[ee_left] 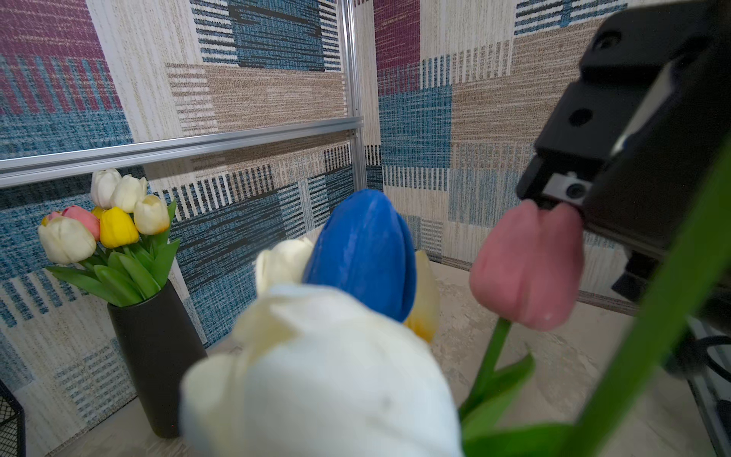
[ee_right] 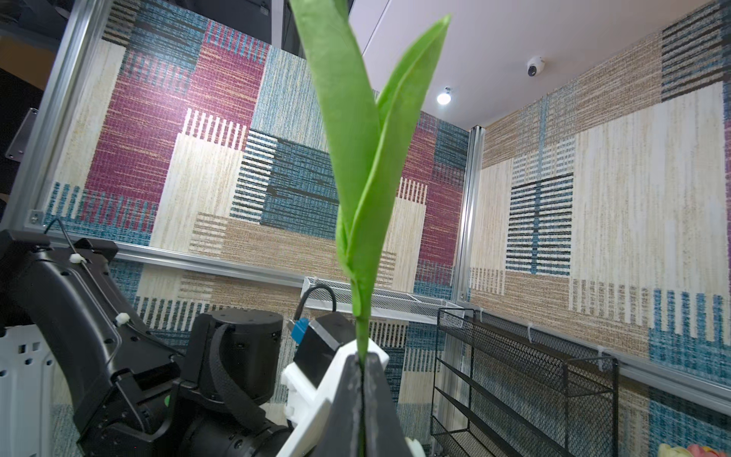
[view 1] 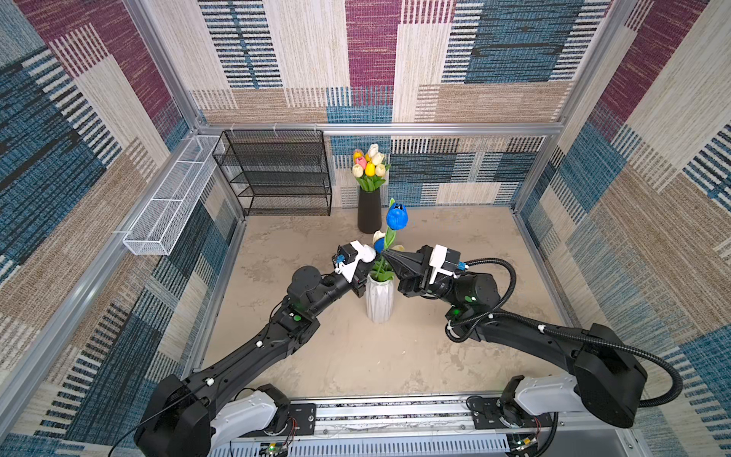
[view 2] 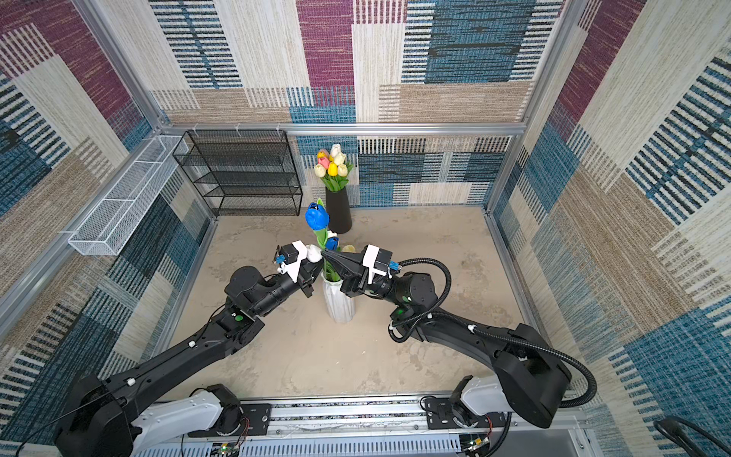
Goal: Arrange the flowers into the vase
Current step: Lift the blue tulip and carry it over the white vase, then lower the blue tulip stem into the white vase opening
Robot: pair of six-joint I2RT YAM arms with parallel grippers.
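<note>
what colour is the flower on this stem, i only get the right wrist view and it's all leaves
observer: Blue. In both top views a blue tulip tops the stem pinched in the right tool.
operator: is the stem in a vase yet
observer: It looks so. Below the tool the stem runs down into the mouth of a white ribbed vase.
operator: any other vase around
observer: Yes, further back a black vase holds a bunch of cream, yellow and pink tulips.
</note>
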